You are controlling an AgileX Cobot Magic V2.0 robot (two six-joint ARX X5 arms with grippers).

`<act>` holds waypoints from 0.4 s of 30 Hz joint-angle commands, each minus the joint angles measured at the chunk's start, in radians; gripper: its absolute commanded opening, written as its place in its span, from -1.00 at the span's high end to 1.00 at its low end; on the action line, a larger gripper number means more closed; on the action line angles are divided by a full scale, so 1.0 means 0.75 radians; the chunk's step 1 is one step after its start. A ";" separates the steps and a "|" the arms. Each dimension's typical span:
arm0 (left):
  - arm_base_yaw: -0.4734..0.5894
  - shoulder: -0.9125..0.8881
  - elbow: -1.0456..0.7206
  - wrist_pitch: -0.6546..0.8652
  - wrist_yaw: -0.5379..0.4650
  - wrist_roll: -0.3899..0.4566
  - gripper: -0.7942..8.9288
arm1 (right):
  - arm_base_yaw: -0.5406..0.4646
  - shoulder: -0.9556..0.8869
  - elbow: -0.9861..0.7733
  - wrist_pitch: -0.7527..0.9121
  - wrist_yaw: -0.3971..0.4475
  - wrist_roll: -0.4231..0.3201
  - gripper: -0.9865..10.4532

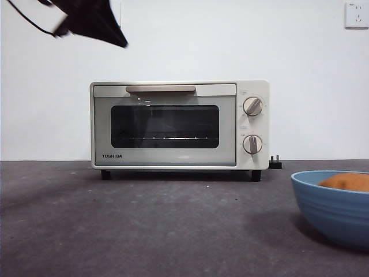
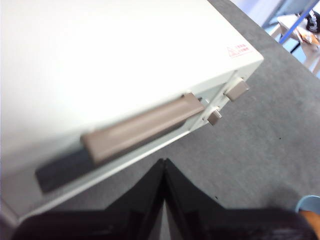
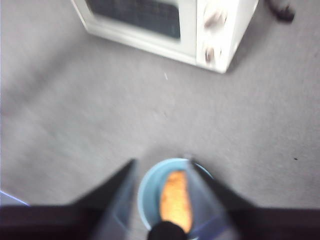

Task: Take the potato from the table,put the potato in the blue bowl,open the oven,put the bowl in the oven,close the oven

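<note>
Blue and ridged, the wide round bowl (image 1: 334, 205) sits nearest on the rough dark grey table (image 1: 144, 225), the brown matte potato (image 1: 347, 182) lying inside it. Above it hangs the right gripper (image 3: 160, 167), jaws spread apart. Farther back stands the cream-white Toshiba oven (image 1: 179, 124), door closed, with the left gripper (image 2: 164, 161) pinched together above its beige bar handle (image 2: 142, 127).

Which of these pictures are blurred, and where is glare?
Front view: sharp, the oven evenly lit. Left wrist view: the oven top is washed out by glare, handle soft. Right wrist view: motion blur everywhere, smearing the right gripper above bowl and potato.
</note>
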 commanded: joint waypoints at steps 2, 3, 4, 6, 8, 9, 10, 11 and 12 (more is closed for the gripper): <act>-0.015 0.145 0.116 0.006 0.025 0.073 0.85 | 0.001 -0.106 0.006 -0.004 -0.018 0.119 0.85; -0.016 0.180 0.146 0.003 0.025 0.073 0.85 | 0.001 -0.138 0.006 -0.011 -0.018 0.138 0.85; -0.022 0.208 0.172 -0.006 0.025 0.073 0.85 | 0.001 -0.165 0.006 -0.020 -0.018 0.156 0.85; -0.030 0.258 0.214 -0.025 0.025 0.073 0.85 | 0.001 -0.209 0.006 -0.044 -0.018 0.204 0.85; -0.030 0.294 0.243 -0.033 0.022 0.074 0.85 | 0.001 -0.242 0.006 -0.072 -0.017 0.245 0.85; -0.031 0.309 0.247 -0.018 0.016 0.073 0.85 | 0.001 -0.258 0.006 -0.089 -0.018 0.253 0.85; -0.033 0.318 0.248 -0.004 0.016 0.073 0.85 | 0.001 -0.268 0.006 -0.101 -0.017 0.259 0.85; -0.034 0.327 0.248 0.007 0.016 0.073 0.85 | 0.001 -0.277 0.006 -0.115 -0.017 0.266 0.85; -0.038 0.339 0.248 0.015 0.013 0.073 0.85 | 0.001 -0.284 0.006 -0.132 -0.017 0.281 0.85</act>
